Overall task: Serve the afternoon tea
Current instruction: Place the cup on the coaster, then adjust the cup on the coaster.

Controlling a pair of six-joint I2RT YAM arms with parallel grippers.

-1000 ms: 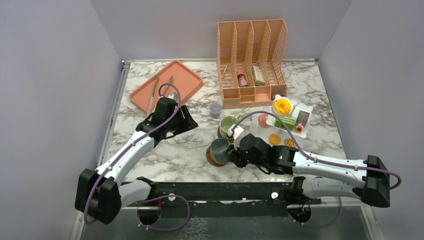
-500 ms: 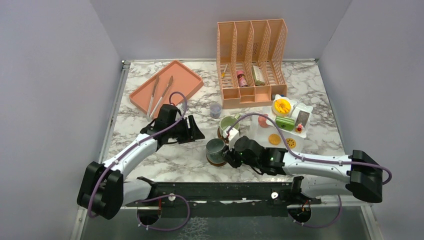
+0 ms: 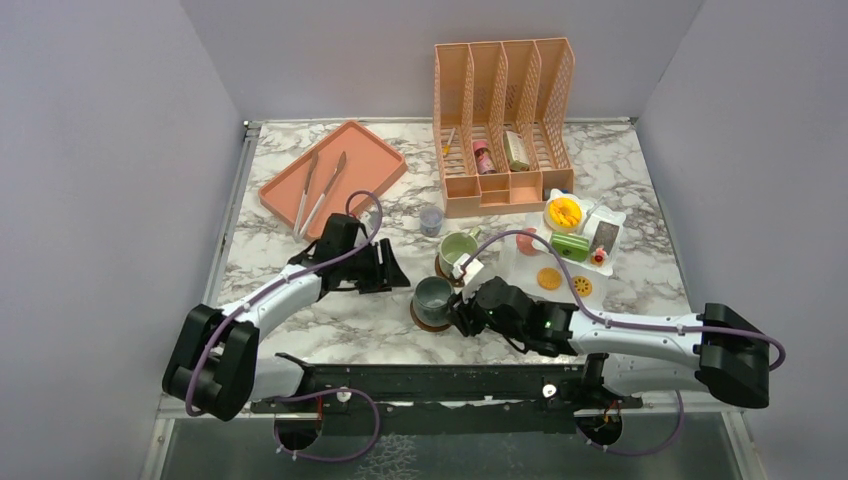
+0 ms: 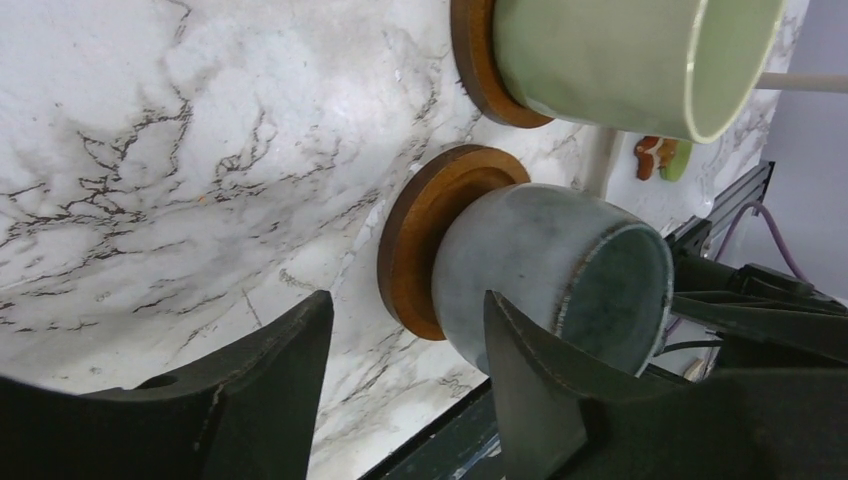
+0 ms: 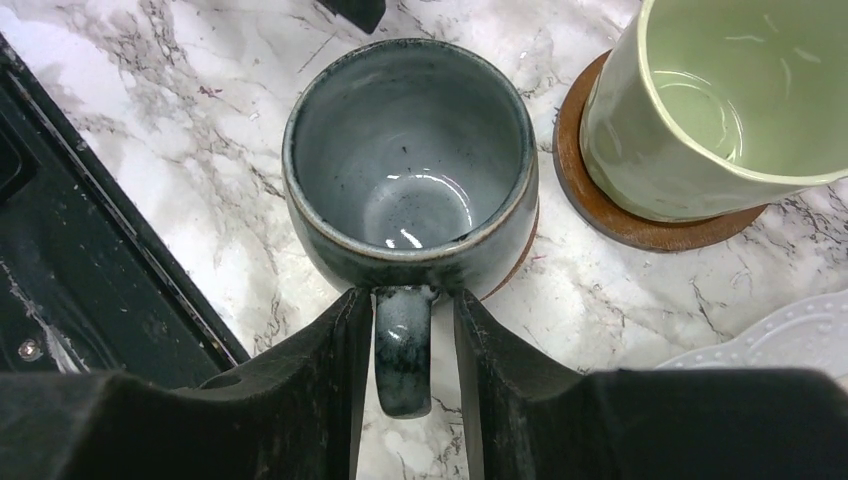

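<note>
At desk [image 3: 350, 320] near edge: right jaws slightly parted astride handle of grey-blue mug [image 5: 410, 150], gap one side, no clamp. Mug upright on brown coaster [image 4: 420, 235]. Left jaws apart, empty, beside mug. Marble top; pale lilac walls [image 3: 100, 150].

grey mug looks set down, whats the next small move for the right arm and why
Probably draw the right pincer straight back off the handle. The grey-blue mug sits upright on its coaster, and the fingers flank the handle with a slight gap. A sideways move might nudge it.
</note>
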